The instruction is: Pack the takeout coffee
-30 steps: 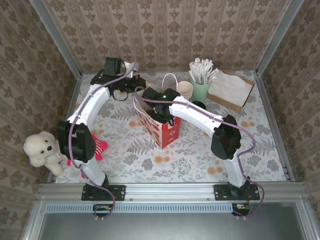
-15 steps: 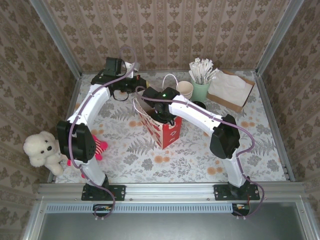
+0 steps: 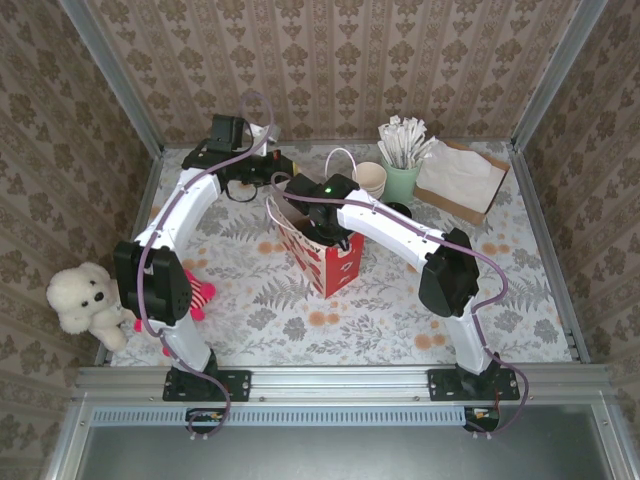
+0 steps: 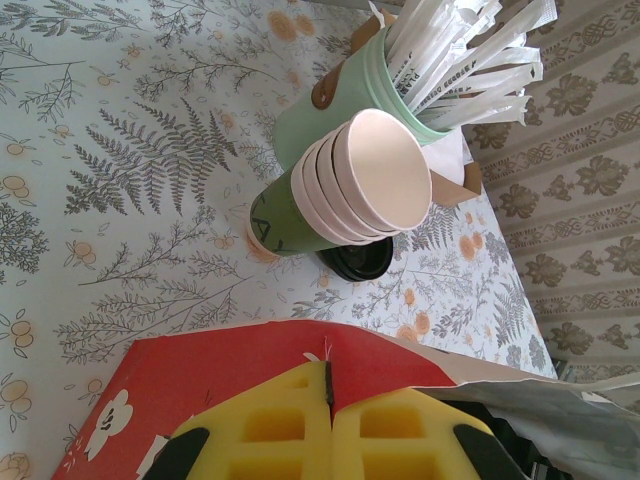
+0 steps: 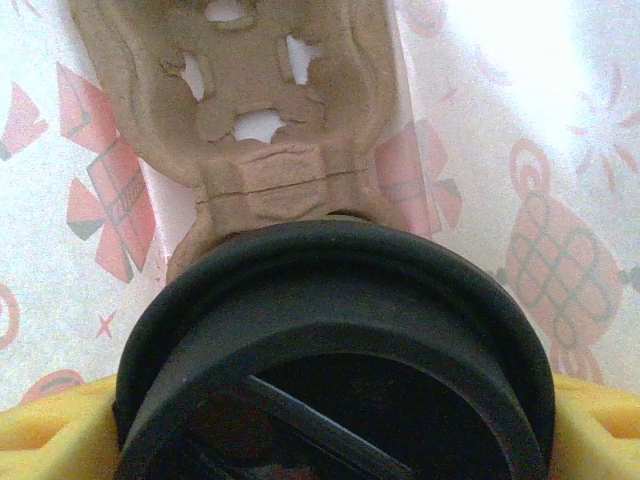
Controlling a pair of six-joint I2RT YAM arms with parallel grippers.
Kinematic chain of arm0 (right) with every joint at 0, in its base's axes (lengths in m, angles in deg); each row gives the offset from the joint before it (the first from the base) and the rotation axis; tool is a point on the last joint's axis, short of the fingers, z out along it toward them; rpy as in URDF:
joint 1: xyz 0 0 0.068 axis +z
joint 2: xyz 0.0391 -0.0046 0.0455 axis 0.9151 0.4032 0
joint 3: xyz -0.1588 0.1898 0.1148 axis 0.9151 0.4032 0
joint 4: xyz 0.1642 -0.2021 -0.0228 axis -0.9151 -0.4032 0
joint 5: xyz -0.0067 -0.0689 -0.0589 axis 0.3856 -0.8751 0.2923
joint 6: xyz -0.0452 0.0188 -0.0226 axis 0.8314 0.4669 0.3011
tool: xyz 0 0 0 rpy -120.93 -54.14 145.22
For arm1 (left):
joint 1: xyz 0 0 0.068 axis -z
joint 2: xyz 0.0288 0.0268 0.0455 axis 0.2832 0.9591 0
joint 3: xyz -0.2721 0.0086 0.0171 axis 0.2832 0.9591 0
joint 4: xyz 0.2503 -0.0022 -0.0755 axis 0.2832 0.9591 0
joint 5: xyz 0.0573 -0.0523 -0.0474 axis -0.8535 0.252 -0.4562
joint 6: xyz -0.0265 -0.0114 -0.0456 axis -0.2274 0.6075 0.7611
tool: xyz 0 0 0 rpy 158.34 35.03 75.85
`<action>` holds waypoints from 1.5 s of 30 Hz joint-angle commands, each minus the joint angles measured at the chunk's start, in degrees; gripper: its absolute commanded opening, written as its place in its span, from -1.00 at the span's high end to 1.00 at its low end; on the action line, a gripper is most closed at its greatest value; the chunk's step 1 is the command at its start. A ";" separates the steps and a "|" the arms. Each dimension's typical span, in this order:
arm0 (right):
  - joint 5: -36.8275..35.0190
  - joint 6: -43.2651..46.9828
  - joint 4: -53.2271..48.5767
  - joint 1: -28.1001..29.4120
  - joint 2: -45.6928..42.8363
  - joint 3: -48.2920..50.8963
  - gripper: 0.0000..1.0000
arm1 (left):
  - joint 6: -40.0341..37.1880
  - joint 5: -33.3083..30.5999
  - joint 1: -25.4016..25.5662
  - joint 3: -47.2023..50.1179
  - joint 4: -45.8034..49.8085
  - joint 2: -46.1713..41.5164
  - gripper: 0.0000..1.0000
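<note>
A fluffy white plush bear (image 3: 85,300) sits at the far left, off the edge of the fern-printed tabletop (image 3: 250,320). Just right of it, the left arm reaches to the back of the tabletop. The left pincer (image 4: 330,430) has its yellow foam pads pressed flat together at the top edge of the red printed paper bag (image 3: 335,270). I cannot tell whether paper is caught between them.

The bag stands upright and open near the middle of the tabletop, and the right arm bends down into its mouth. Inside it, the right pincer (image 5: 335,440) grips the takeout coffee (image 5: 335,300), a cup showing only its round black plastic lid. One yellow pad lies against each side of the lid. A brown moulded-pulp cup carrier (image 5: 270,110) lies just past the lid, against the bag's pale inner wall.

To the right of the bag, a stack of cream paper cups (image 3: 369,180) stands beside a taller mint-green cup of white wrapped stirrers (image 3: 402,175). A flat black disc (image 3: 398,210) lies on the tabletop just in front of them. Furthest right is a brown cardboard box of white napkins (image 3: 460,180).
</note>
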 commanded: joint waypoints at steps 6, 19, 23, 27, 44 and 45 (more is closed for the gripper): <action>2.46 -1.01 -4.70 -0.45 2.21 -1.82 0.00 | 0.22 0.67 0.13 -2.90 1.73 0.87 1.00; 4.41 -0.72 -6.71 -1.03 3.94 -4.19 0.00 | 0.55 0.19 0.12 -1.99 1.50 0.28 1.00; 4.76 -0.26 -5.74 -1.40 4.55 -4.31 0.01 | 0.81 0.96 -0.13 -1.84 1.06 0.48 1.00; 4.98 -0.32 -4.34 -1.61 4.48 -3.21 0.00 | 0.79 1.41 -0.13 -1.99 0.69 0.52 1.00; 6.17 -0.25 -3.00 -1.55 4.26 -0.75 0.02 | 1.14 1.45 -0.07 -1.92 0.71 0.96 1.00; 6.19 -0.30 -2.85 -1.59 4.23 -0.73 0.02 | 1.16 1.48 -0.05 -1.93 0.71 0.96 1.00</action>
